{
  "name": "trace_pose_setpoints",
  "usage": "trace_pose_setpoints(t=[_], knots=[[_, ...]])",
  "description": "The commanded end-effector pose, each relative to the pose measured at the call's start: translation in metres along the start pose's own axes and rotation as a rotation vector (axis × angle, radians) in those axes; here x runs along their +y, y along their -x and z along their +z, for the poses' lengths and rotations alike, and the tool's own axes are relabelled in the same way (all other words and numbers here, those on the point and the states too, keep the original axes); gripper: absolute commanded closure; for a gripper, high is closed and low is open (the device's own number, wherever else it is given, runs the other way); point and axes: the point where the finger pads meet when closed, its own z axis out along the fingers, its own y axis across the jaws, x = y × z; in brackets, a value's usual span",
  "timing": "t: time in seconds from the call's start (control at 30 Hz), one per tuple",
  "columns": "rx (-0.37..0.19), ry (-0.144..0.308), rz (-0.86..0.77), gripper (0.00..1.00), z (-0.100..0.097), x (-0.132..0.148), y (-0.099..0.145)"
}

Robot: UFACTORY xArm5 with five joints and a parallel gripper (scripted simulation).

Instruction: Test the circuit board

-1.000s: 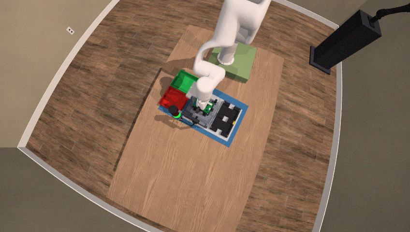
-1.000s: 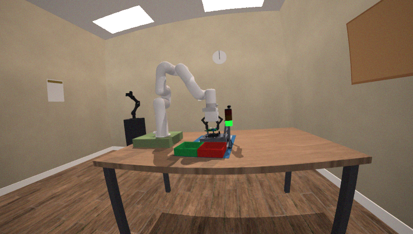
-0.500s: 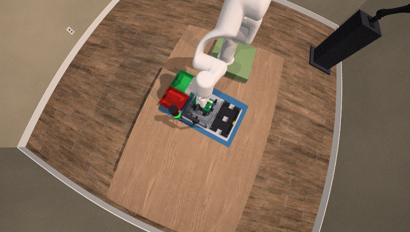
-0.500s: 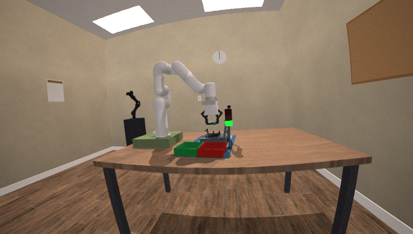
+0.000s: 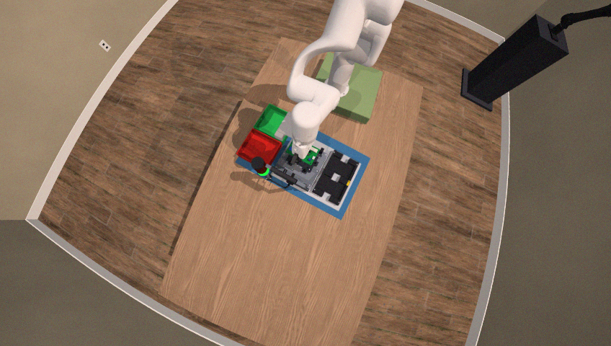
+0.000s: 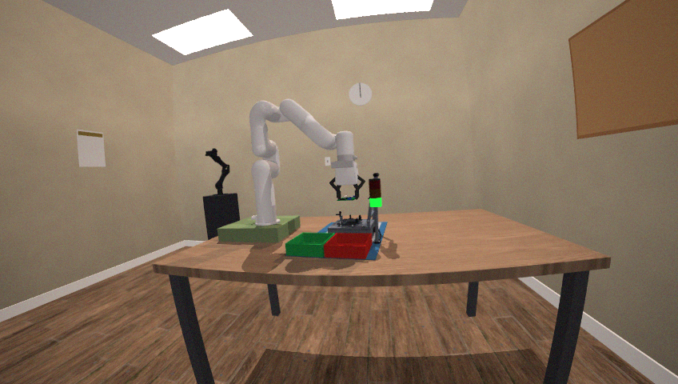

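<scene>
Hanging above the tester point(image 6: 349, 223) near the centre of the exterior view, the gripper point(image 6: 348, 197) holds the circuit board point(image 6: 348, 198) between its fingers, which stand wide across the board's width. The board appears as a thin green sliver, roughly level, well above the tester and apart from it. In the top view the board point(image 5: 312, 155) shows as a green patch beside the white wrist, over the tester point(image 5: 300, 169) at frame centre; its connector direction cannot be determined at this size.

The signal light point(image 6: 375, 202) shows green on its lower segment, on a post just right of the gripper. The green bin point(image 6: 306, 245) and the red bin point(image 6: 348, 246) sit side by side, touching, at the near edge of the blue mat point(image 6: 380, 238), below and left of the gripper. In the top view the green bin point(image 5: 269, 118) lies up-left of the tester, the red bin point(image 5: 257, 146) just below it. The black tray point(image 5: 336, 175) sits right of the tester on the same mat.
</scene>
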Motion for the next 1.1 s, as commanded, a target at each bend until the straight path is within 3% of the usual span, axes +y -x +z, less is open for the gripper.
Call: trace_pose_setpoints(t=[0.0, 0.4, 0.7, 0.77, 1.07], knots=[[0.0, -0.004, 0.0, 0.21, -0.002, -0.001, 0.0], [-0.001, -0.003, 0.0, 0.21, 0.004, 0.008, -0.018], [-0.002, -0.002, 0.0, 0.21, 0.02, 0.034, -0.067], [-0.002, -0.002, 0.0, 0.21, 0.02, 0.034, -0.067], [-0.004, 0.0, 0.0, 0.21, 0.037, 0.062, -0.121]])
